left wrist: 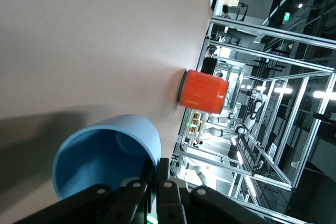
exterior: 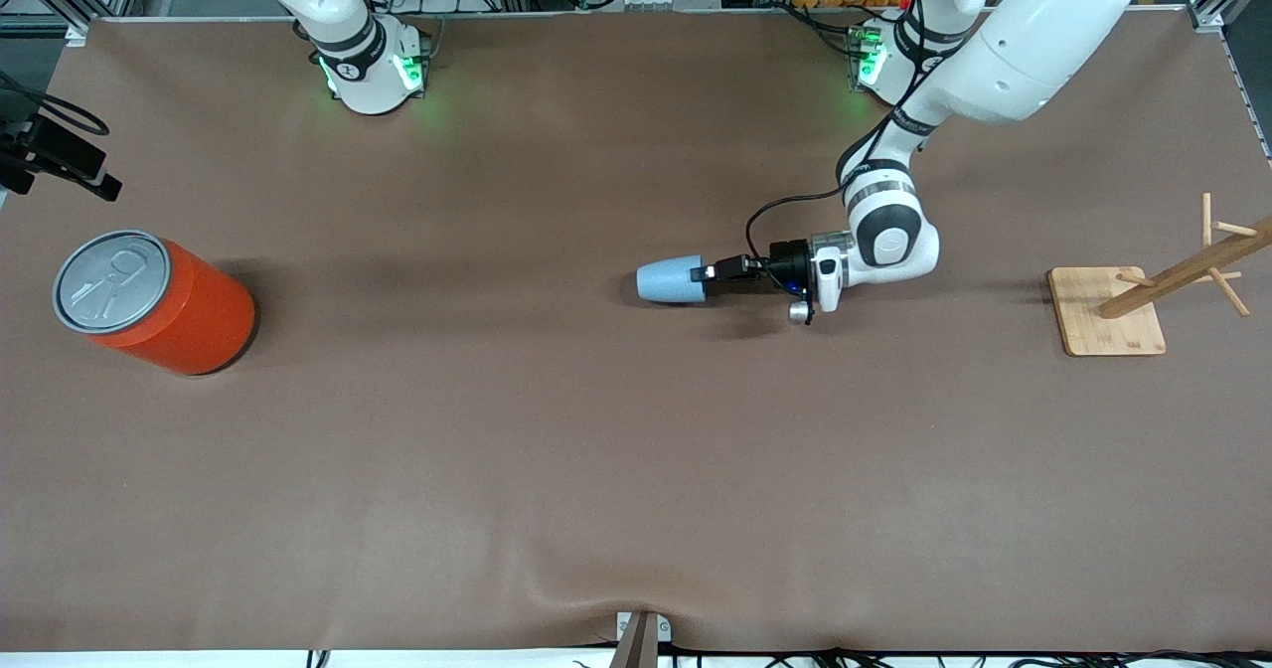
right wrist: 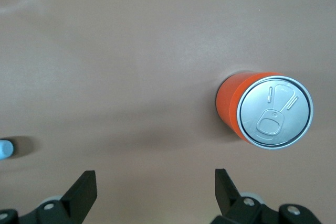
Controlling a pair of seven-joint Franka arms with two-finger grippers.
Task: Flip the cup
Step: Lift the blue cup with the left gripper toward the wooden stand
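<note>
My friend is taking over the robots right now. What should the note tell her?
Left hand: shut on the rim of the blue cup, one finger inside it; cup on its side, mid-table.
Right hand: open, empty, waiting above the table near the orange can.
Wooden rack: at the left arm's end.
Done: cup gripped.
Left: turn it over, set it down, let go.

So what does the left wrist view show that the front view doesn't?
Only the left wrist view looks into the cup's hollow inside, with the left gripper's fingers shut on its rim.

Only the front view shows the wooden rack at the left arm's end of the table and the can's silver top.

Both show the blue cup lying sideways in that gripper, and the orange can standing.
</note>
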